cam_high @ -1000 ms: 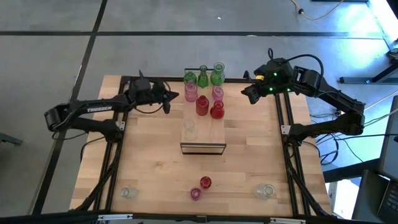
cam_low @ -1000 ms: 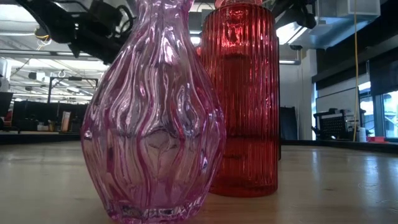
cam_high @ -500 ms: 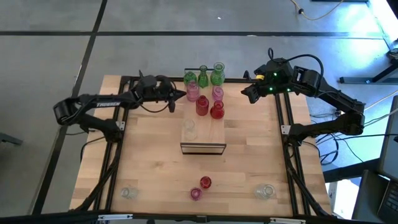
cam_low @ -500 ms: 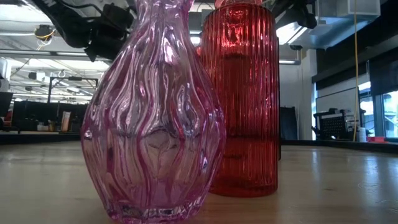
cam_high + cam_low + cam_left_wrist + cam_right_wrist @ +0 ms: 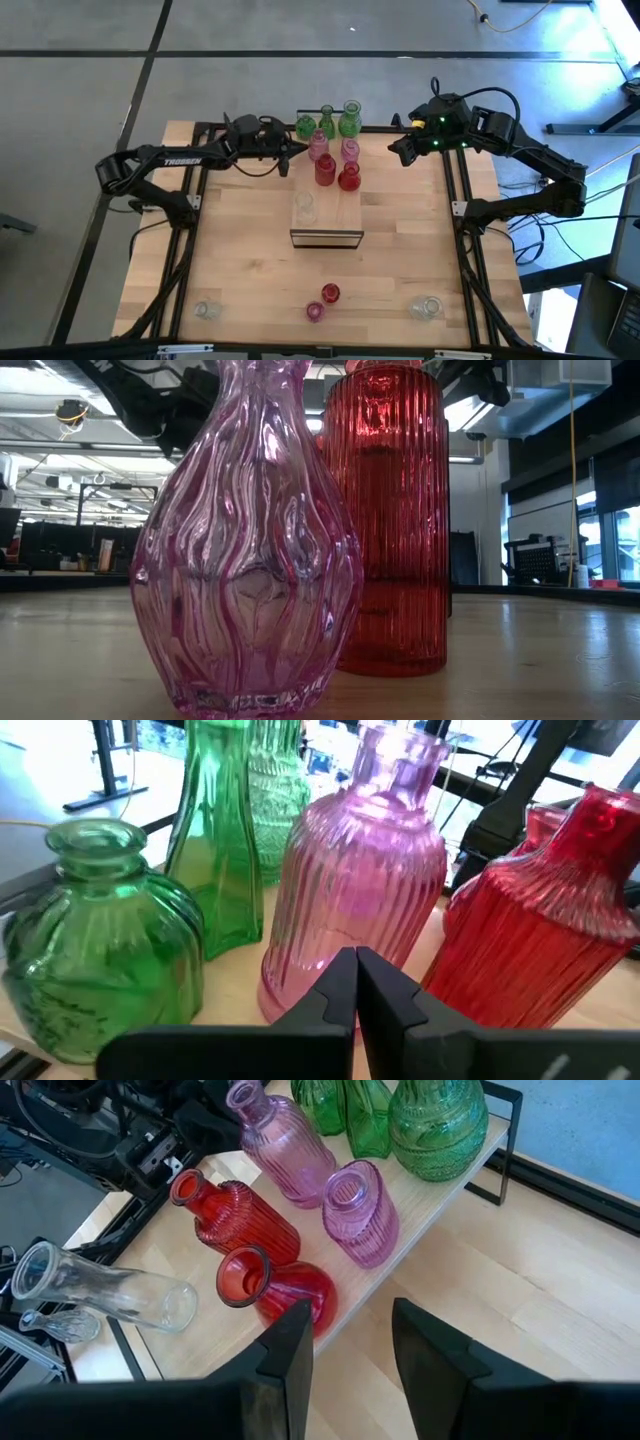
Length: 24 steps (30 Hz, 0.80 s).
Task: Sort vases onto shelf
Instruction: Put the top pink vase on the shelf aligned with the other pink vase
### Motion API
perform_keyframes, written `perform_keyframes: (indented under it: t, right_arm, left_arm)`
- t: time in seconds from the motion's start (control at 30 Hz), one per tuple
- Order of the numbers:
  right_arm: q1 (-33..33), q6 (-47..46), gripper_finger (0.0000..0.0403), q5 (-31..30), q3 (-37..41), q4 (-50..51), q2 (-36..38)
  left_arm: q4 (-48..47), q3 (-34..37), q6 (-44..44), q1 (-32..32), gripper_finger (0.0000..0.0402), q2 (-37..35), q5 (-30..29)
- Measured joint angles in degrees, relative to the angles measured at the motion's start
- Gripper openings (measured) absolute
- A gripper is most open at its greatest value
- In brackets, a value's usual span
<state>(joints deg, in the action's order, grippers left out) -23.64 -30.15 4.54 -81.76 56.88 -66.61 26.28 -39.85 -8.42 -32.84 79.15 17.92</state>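
Note:
The light-wood shelf (image 5: pixel 340 215) lies mid-table. Upright on its top stand three green vases (image 5: pixel 327 125), two pink vases (image 5: pixel 350 150), two red vases (image 5: pixel 325 168) and a clear vase (image 5: pixel 304 207). My left gripper (image 5: pixel 296 153) is shut, level with the shelf top, right at the left pink vase (image 5: pixel 318 146), which fills the left wrist view (image 5: pixel 360 870). My right gripper (image 5: pixel 395 150) hangs open above the table to the right of the shelf, its fingers (image 5: pixel 350 1345) with nothing between them. My left gripper has its shut fingertips (image 5: pixel 355 970) against the lower body (image 5: pixel 320 955) of the ribbed pink vase, on the side toward the table's left. The fingers come level from the left. The vase stands upright on the shelf top.
Near the table's front edge stand a red vase (image 5: pixel 331 293), a pink vase (image 5: pixel 315 312) and two clear vases (image 5: pixel 207 310) (image 5: pixel 428 307). The pink one (image 5: pixel 245 550) and the red one (image 5: pixel 390 520) fill the low view. Bare tabletop lies on both sides of the shelf.
My left gripper, staying shut, has gone toward the table's right, up to the vases on the shelf. The left pink vase has slid a little toward the right along the shelf top, staying upright.

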Motion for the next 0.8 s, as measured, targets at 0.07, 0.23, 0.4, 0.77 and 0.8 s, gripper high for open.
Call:
perform_keyframes:
  t: [0.07,0.23,0.4,0.77,0.8]
  right_arm:
    - [0.0,0.2,0.0122,0.0,0.0,0.0,0.0]
    - [0.0,0.3,0.0122,0.0,0.0,0.3,0.0]
    - [0.0,0.4,0.0122,0.0,0.0,0.3,0.0]
    - [0.0,0.4,0.0122,0.0,0.0,0.2,0.0]
    - [0.0,0.4,0.0122,0.0,0.0,0.3,0.0]
  left_arm:
    - [0.0,-0.7,0.0,0.0,0.0,0.9,0.1]
    - [-0.1,-1.4,-0.1,0.3,0.0,2.5,0.7]
    - [-0.1,-1.8,0.0,0.4,0.0,2.7,0.9]
    - [-0.5,-1.7,-0.5,0.4,0.0,2.7,-3.9]
    - [-0.5,-1.7,-0.5,0.4,0.0,2.7,-3.6]
